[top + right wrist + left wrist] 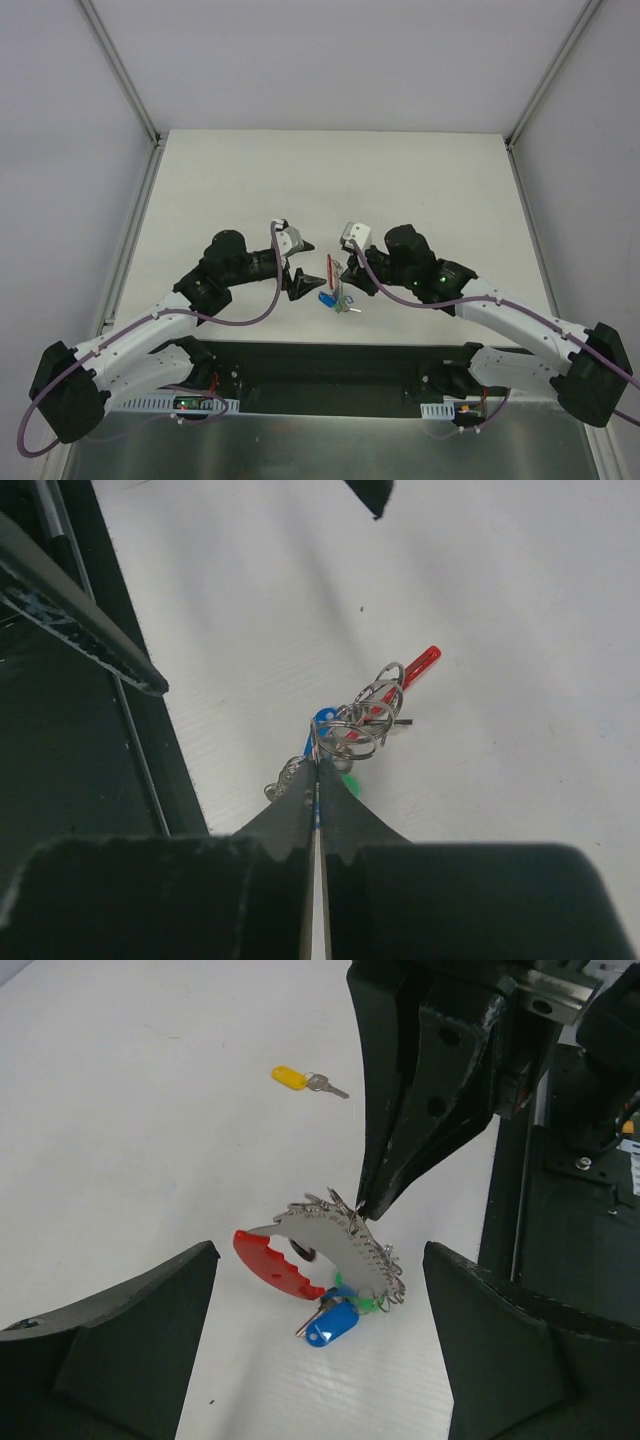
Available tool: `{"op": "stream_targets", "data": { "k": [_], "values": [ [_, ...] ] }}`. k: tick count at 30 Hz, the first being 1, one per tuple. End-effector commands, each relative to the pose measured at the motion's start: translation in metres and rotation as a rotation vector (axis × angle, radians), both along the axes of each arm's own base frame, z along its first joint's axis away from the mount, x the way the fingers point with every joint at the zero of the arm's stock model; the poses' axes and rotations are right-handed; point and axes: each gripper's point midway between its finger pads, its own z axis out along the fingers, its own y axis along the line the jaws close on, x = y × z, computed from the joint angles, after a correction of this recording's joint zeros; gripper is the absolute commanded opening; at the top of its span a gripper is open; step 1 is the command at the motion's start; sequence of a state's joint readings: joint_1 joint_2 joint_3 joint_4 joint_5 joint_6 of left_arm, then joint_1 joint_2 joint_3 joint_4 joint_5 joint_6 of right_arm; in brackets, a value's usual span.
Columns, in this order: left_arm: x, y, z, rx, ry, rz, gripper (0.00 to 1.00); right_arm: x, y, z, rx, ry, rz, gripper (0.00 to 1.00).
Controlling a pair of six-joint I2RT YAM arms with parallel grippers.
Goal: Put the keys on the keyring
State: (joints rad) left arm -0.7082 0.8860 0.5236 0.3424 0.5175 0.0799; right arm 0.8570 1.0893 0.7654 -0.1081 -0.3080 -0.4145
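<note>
My right gripper [317, 772] is shut on the grey metal piece of the keyring [335, 1245] and holds it tilted, well above the table. The red loop band [268, 1258] hangs from it to the left, with several thin rings [365, 725] along the grey piece's edge. A blue-capped key [332, 1324] and a green cap [366, 1304] hang from it clear of the table. A yellow-capped key [292, 1078] lies alone farther off. My left gripper [318, 1260] is open, its fingers on either side of the keyring without touching it. In the top view the keyring [335, 272] sits between both grippers.
The black base plate [560, 1210] and table edge lie just right of the keyring in the left wrist view. White enclosure walls [90, 120] surround the table [330, 180]. My left finger's tip [370, 492] shows at the top of the right wrist view.
</note>
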Motion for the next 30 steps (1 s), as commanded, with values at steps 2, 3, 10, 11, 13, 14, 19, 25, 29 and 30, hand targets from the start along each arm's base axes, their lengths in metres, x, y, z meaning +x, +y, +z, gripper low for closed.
{"op": "stream_targets", "data": {
  "k": [2, 3, 10, 11, 13, 14, 19, 25, 29, 30],
  "values": [
    [-0.018, -0.017, 0.012, 0.029, -0.051, -0.199, 0.78, -0.011, 0.016, 0.039, 0.170, -0.083, 0.109, 0.01],
    [-0.016, -0.019, 0.013, 0.034, -0.053, -0.203, 0.73, -0.011, 0.016, 0.039, 0.174, -0.079, 0.107, 0.01],
    [-0.013, -0.022, -0.004, 0.079, -0.008, -0.210, 0.61, 0.004, 0.016, 0.027, 0.173, -0.039, 0.009, 0.01],
    [-0.010, -0.021, -0.007, 0.089, -0.008, -0.188, 0.61, 0.006, 0.015, 0.019, 0.158, -0.018, -0.010, 0.01],
    [-0.006, -0.017, -0.016, 0.106, 0.002, -0.155, 0.61, 0.011, 0.013, 0.007, 0.141, 0.036, -0.061, 0.01],
    [-0.005, -0.016, -0.017, 0.108, -0.003, -0.141, 0.61, 0.012, 0.011, -0.002, 0.121, 0.066, -0.082, 0.01],
    [0.005, -0.005, -0.028, 0.111, -0.012, -0.037, 0.63, 0.027, -0.005, -0.060, -0.070, 0.209, -0.225, 0.01],
    [0.010, 0.000, -0.031, 0.089, -0.017, 0.018, 0.65, 0.033, -0.009, -0.094, -0.184, 0.316, -0.264, 0.01],
    [0.013, -0.004, -0.041, 0.103, 0.036, 0.021, 0.66, 0.036, -0.014, -0.107, -0.232, 0.347, -0.296, 0.01],
    [0.013, -0.005, -0.042, 0.101, 0.050, 0.020, 0.66, 0.037, -0.015, -0.107, -0.236, 0.356, -0.302, 0.01]
  ]
}}
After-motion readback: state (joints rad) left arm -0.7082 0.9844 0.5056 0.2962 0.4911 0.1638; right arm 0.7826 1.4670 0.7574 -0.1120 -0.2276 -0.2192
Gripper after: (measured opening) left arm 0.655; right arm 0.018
